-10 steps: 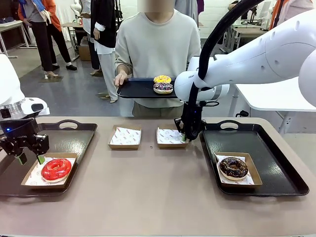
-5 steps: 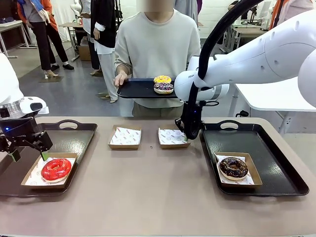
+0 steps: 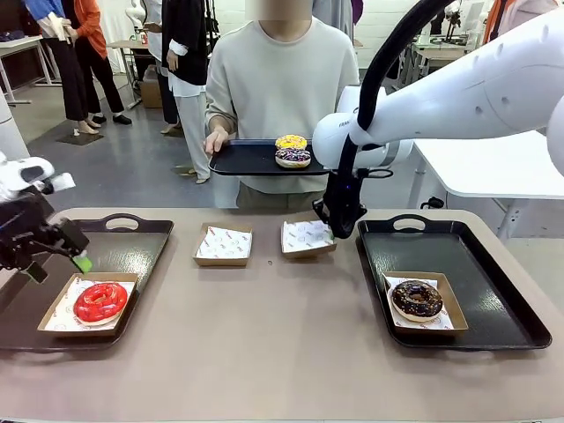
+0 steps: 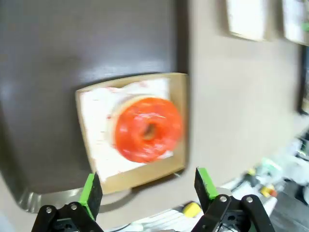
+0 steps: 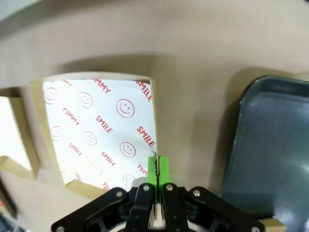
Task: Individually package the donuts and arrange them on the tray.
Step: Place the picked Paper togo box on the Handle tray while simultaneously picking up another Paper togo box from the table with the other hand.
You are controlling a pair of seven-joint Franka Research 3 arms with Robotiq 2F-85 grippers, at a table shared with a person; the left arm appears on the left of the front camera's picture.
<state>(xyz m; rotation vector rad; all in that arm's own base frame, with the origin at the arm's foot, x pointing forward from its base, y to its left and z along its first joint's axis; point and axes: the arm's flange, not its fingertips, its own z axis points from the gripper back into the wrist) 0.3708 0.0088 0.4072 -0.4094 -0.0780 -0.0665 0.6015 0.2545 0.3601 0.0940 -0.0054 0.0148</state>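
Right gripper (image 5: 157, 169) clamping shut on empty box (image 3: 307, 236) edge, far-middle of counter (image 3: 282, 352), box tilting; hold firm, keep level for loading. Left gripper (image 3: 58, 267) gaping empty above boxed red donut (image 3: 100, 301) on left tray (image 3: 132, 247).

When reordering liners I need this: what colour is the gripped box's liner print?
Red on white liner; right wrist view.

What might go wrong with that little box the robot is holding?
The right jaws pinch only one edge of the empty box, which is tilted, so it might slip out. Swung sideways, it could also knock the right tray.
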